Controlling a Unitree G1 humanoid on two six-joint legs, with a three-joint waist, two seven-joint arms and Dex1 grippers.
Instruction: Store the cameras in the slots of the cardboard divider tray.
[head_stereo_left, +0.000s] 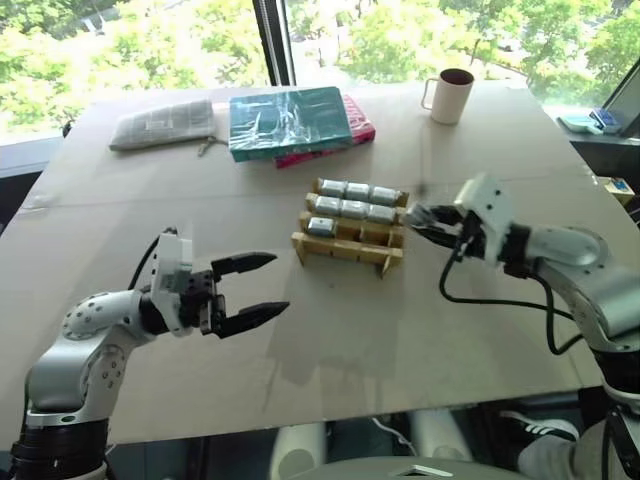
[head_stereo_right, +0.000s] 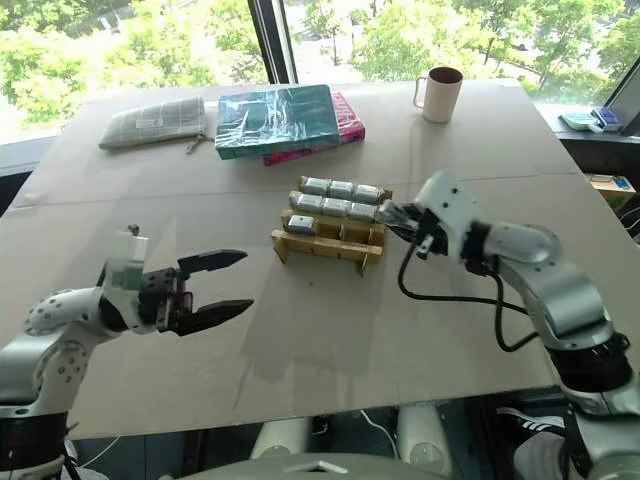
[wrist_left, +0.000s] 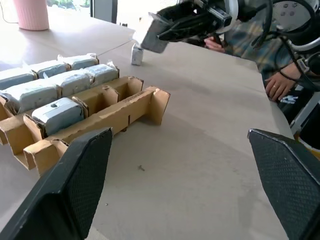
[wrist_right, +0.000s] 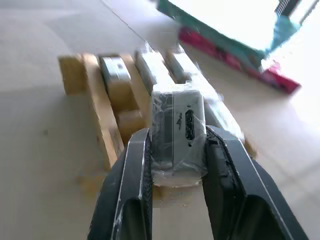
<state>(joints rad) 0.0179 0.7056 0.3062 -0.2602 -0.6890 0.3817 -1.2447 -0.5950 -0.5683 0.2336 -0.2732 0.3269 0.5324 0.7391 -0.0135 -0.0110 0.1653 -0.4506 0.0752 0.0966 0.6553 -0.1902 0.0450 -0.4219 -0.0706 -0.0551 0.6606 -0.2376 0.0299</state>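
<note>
Silver-grey plastic-wrapped camera (wrist_right: 177, 131) between right gripper (wrist_right: 175, 165) fingers, tan slotted tray (head_stereo_left: 345, 252)

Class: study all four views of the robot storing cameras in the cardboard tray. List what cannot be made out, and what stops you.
- Tray near end: hidden in the right wrist view by the camera held in the right gripper.
- Mug top: cut off by the left wrist view's edge.
- Teal box contents: glare on the plastic wrap, head views.
- Camera markings: too small, head views.

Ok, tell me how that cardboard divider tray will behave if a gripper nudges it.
The cardboard divider tray looks light, so it would probably slide on the smooth table. Its thin notched walls may flex or crush. The cameras already slotted in should add some steadying weight.
</note>
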